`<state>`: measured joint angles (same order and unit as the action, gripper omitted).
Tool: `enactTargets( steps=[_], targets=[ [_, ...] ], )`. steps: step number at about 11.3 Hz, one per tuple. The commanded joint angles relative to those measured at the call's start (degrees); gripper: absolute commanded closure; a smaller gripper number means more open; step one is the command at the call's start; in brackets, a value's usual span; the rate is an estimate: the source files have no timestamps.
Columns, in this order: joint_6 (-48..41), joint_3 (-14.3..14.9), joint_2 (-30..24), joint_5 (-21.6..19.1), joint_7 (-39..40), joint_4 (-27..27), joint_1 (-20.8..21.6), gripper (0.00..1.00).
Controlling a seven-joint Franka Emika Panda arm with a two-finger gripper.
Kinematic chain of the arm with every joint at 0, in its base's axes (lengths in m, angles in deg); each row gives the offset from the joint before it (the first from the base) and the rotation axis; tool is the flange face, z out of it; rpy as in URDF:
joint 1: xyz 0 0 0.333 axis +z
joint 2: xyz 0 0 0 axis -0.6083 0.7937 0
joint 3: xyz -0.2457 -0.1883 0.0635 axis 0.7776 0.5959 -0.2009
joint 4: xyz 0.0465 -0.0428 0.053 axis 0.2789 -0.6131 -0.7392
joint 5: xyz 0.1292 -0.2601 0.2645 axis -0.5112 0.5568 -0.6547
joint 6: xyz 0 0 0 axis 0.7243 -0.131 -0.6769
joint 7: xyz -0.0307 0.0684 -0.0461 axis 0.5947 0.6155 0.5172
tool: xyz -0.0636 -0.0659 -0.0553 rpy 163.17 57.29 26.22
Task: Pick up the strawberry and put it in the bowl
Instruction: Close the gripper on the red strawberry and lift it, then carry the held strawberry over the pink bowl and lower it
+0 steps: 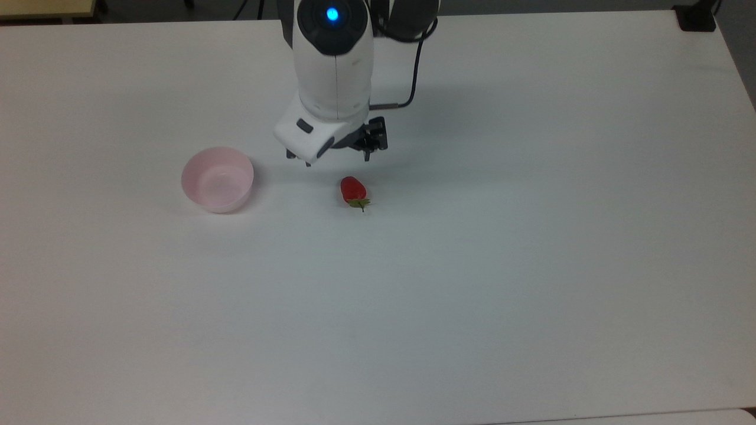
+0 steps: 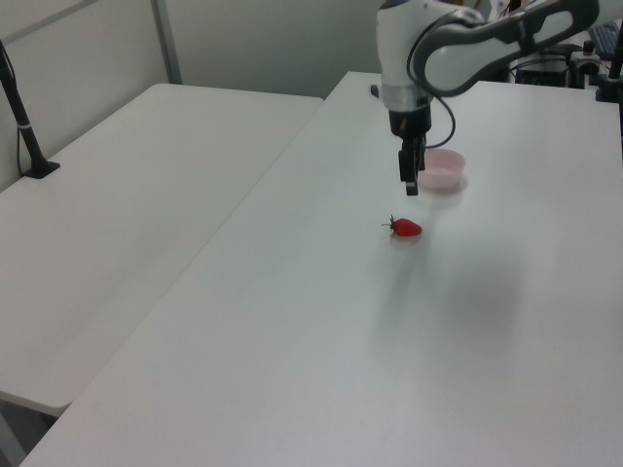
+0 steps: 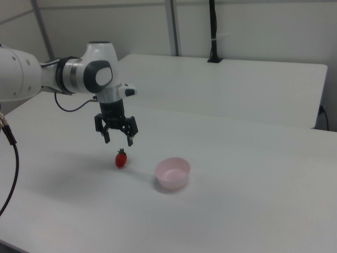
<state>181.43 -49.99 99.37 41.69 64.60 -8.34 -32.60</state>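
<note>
- The gripper point(image 3: 118, 140) is hung above the table point(image 1: 531, 265), fingers pointed straight down and spread wide with nothing between them, so it's released and empty. That pose looks like a setup for a drop onto the fruit.
- The strawberry point(image 1: 353, 190) is left lying on its side on the bare table, green cap toward the bottom of the top view. In the right view it's seen just below the gripper point(image 3: 121, 159), not touched yet.
- In the top view the gripper point(image 1: 336, 159) is placed just short of the berry, so a bit more travel is probably needed before lowering.
- The bowl point(image 1: 217, 179) is parked upright at the top view's left of the strawberry, well apart from it. Nothing is seen inside, just plain pink.
- No pick has been made so far, judging by all that.
</note>
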Motion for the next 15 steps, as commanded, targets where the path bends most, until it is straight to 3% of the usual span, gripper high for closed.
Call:
enactTargets(
  steps=[1, 5, 8, 9, 15],
  targets=[
    [3.7, 0.0, 4.0, 3.7, -4.0, -0.4, 2.8, 0.05],
    [6.0, -0.1, 7.2, 4.5, -5.7, -0.7, 4.2, 0.31],
    [7.4, 0.0, 7.5, 4.6, -5.8, -0.5, 4.0, 0.72],
    [6.8, 0.0, 6.9, 4.5, -5.6, -0.3, 3.7, 0.79],
    [-5.6, 1.3, -0.5, 4.5, 0.8, 5.0, -4.8, 0.8]
  ],
)
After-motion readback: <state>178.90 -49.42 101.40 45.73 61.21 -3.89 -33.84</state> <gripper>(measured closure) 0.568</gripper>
